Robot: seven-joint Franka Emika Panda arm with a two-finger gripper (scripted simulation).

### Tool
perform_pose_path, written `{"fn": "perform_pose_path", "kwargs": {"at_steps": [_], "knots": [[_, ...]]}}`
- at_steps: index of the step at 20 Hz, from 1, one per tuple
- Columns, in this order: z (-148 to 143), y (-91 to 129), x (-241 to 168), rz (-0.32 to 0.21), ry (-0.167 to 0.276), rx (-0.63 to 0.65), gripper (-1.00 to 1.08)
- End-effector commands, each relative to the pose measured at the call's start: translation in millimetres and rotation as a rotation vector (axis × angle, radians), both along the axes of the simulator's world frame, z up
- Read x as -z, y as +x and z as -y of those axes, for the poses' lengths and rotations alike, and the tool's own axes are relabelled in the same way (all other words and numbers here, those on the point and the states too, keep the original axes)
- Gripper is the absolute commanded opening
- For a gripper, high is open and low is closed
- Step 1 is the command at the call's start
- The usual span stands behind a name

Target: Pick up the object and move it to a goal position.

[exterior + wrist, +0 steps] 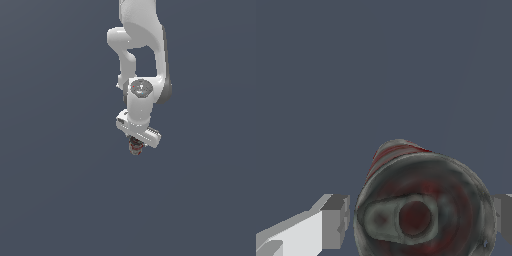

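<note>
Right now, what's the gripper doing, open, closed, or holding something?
Gripper: its fingers sit on either side of the can; a firm hold cannot be told.

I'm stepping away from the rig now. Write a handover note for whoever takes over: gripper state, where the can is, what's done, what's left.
Gripper: pointing down, fingers on either side of the can. They look closed on it, though actual contact is hard to confirm.
Object: the small cylindrical can with red-and-white label and dark top sits between the fingers; in the exterior view it shows just below the white hand.
Done: approach and, apparently, the grasp. Whether the can is lifted off the plain grey surface cannot be told.
Left: carry it to the goal position. No goal marker shows in either view.
</note>
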State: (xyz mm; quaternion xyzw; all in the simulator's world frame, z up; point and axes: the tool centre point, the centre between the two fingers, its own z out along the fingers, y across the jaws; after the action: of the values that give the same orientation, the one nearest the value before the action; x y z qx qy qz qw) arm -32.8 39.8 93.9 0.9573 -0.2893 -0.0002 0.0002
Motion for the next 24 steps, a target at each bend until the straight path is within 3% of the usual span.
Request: {"fn": "perform_pose_path", "kwargs": {"at_steps": [1, 6, 7, 24], "knots": [[-0.2, -0.1, 9.9, 0.000, 0.000, 0.000, 1.00], [-0.3, 0.9, 16.5, 0.000, 0.000, 0.001, 1.00], [-0.3, 0.9, 16.5, 0.000, 0.000, 0.001, -1.00], [-4.8, -1.5, 2.8, 0.001, 0.001, 0.001, -1.00]]}}
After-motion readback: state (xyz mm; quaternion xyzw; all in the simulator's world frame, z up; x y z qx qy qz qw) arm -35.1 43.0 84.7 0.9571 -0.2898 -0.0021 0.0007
